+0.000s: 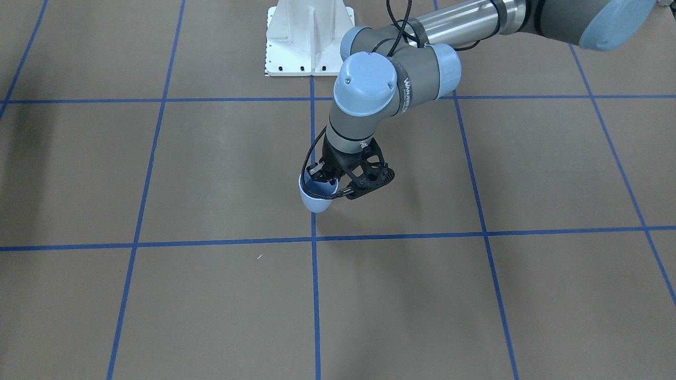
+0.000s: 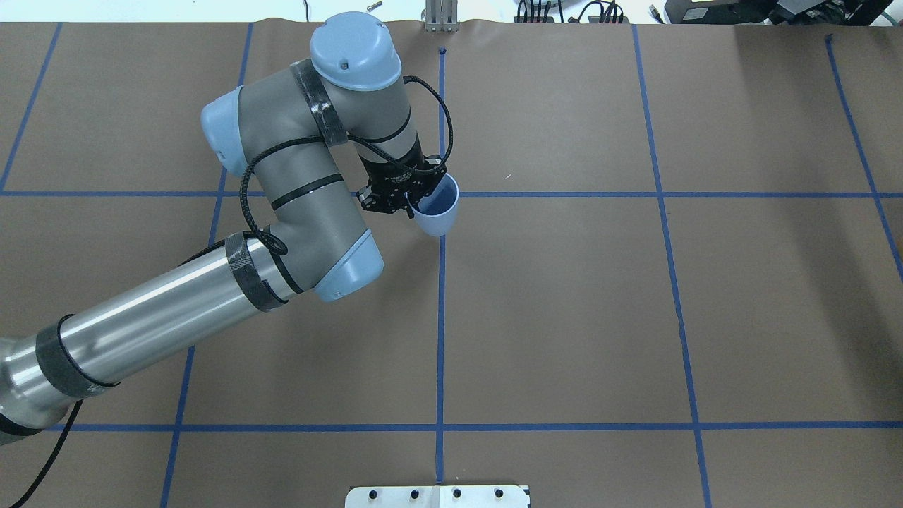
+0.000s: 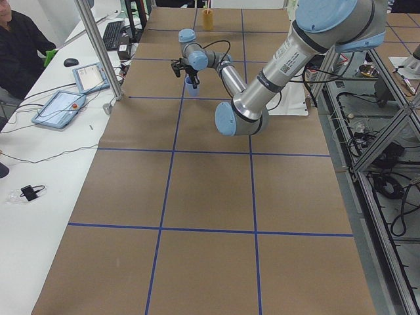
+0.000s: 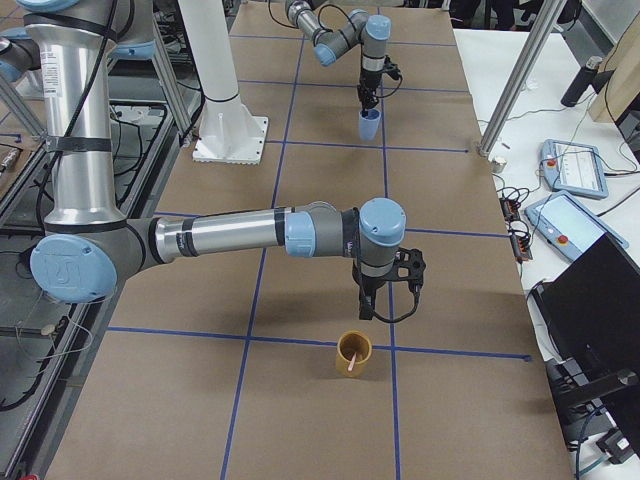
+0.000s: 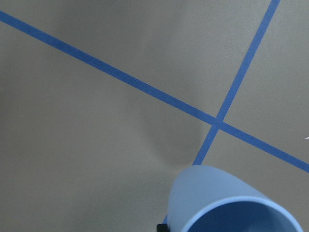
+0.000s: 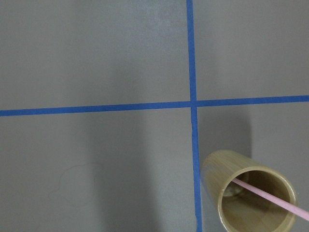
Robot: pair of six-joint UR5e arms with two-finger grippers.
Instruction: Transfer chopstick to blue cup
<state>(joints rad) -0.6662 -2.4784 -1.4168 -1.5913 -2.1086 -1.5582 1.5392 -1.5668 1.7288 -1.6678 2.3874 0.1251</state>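
left gripper [image 2: 412, 206] was clamped on the rim of the blue cup [image 2: 439, 219], tilted, well apart from the wooden cup [image 4: 351, 356] | right gripper [image 4: 383, 300] hung just above the wooden cup, wide open | chopstick [image 6: 270, 195] leaned inside the wooden cup | likely best: pinch the stick above the wooden cup's rim, lift straight

White letters run down the grey wrist joint [image 1: 406, 96] of the left arm, at three o'clock from its round blue cap [image 1: 364, 82]; they are too blurred to read with any certainty; a white sticker [image 3: 285, 62] with dark print sits on the same arm's silver tube, at one o'clock from the blue elbow cap [image 3: 231, 121], too small to read; the right arm's blue elbow cap [image 4: 66, 270] bears a pale mark resembling "UR".
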